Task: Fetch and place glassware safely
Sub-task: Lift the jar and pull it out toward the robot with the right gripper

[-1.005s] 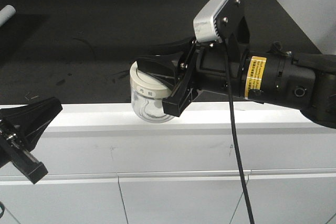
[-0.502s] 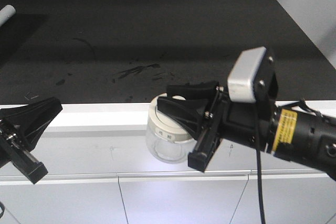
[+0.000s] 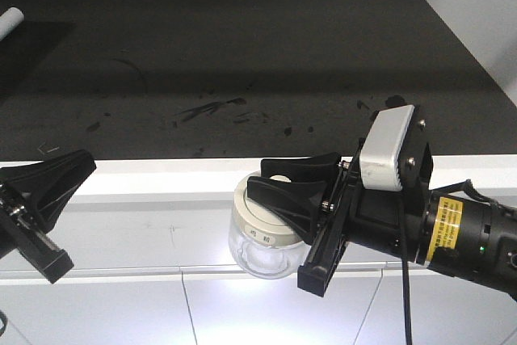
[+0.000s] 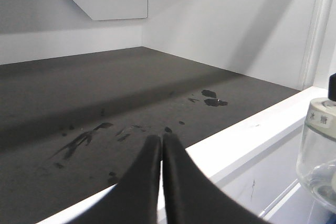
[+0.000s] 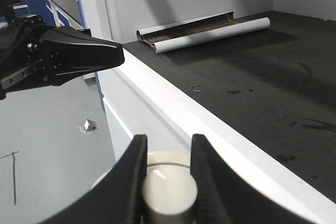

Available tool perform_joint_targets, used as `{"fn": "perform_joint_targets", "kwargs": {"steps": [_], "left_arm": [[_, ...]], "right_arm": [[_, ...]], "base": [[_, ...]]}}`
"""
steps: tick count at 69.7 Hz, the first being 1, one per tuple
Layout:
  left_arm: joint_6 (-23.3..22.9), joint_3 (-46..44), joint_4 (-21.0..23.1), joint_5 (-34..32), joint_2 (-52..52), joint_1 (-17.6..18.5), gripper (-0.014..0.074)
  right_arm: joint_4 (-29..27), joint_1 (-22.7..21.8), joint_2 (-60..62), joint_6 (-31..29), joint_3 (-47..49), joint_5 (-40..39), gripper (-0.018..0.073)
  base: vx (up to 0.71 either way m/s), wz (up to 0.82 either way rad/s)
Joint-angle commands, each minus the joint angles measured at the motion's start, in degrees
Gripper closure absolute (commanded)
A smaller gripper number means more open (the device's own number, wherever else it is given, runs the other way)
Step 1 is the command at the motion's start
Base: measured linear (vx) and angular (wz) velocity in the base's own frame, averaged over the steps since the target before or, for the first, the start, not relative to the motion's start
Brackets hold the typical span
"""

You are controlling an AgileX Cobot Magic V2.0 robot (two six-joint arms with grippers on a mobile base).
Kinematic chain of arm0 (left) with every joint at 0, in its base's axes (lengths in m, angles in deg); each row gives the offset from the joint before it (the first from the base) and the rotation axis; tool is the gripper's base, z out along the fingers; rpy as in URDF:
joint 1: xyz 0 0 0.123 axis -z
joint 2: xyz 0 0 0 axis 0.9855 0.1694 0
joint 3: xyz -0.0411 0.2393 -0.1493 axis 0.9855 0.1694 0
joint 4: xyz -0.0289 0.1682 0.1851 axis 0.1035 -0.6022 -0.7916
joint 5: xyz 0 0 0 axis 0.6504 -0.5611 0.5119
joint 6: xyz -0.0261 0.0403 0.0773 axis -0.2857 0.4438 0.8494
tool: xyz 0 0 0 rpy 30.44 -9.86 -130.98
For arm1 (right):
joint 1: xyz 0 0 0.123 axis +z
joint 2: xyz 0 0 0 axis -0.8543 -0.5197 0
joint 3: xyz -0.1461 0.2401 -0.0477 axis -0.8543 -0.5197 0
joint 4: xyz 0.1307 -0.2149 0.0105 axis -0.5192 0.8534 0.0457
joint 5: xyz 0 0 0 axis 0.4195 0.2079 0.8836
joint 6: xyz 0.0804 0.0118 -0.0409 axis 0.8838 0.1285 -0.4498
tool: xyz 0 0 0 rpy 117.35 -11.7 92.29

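Two arms are in view, only the right one loaded. The right gripper (image 3: 258,177) is clamped on the small squat clear glass jar (image 3: 260,260) via the central knob (image 5: 169,187) of its cream-white round lid (image 3: 257,217). In the right wrist view the black fingers (image 5: 134,171) sit on either side of the knob with no gap showing. The jar is off the black matte countertop (image 3: 242,62). It hangs in the air just in front of the white front edge (image 3: 145,179), before the white cabinet fronts (image 3: 121,240), and touches nothing but the gripper. It looks near upright; the exact tilt is hard to tell. It is probably held clear of the edge so it can be carried to the placing spot without knocking glass on the counter. Gripping by the knob means the glass body depends on the lid's fit, so I'd judge slow, level motion is needed. The right arm reaches in from the right, forearm roughly level and low against the cabinet front, with the gripper pointing left and the silver-grey wrist camera (image 3: 388,147) on top. The left gripper (image 3: 77,171) has its fingers pressed together and holds nothing. It sits at the lower left before the cabinet, well apart from the jar, likely parked out of the way. The left wrist view catches the jar at its right border (image 4: 317,156). A white rolled sheet (image 3: 10,20) lies at the far-left back of the countertop, not involved.
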Motion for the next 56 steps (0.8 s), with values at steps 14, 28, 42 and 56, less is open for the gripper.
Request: {"fn": "perform_joint_targets", "kwargs": {"steps": [14,28,42,56], "left_arm": [[-0.6,-1.4,2.5,-3.1,-0.7,0.4,0.0597],[-0.6,-1.4,2.5,-3.1,-0.7,0.4,0.0597],[-0.6,-1.4,2.5,-3.1,-0.7,0.4,0.0597],[-0.6,-1.4,2.5,-3.1,-0.7,0.4,0.0597]], "right_arm": [[-2.6,-0.1,1.6,-0.4,1.7,-4.3,0.056],[-2.6,-0.1,1.6,-0.4,1.7,-4.3,0.056],[-2.6,-0.1,1.6,-0.4,1.7,-4.3,0.056],[-2.6,-0.1,1.6,-0.4,1.7,-4.3,0.056]], "base": [[0.0,0.0],[0.0,0.0],[0.0,0.0],[0.0,0.0]]}}
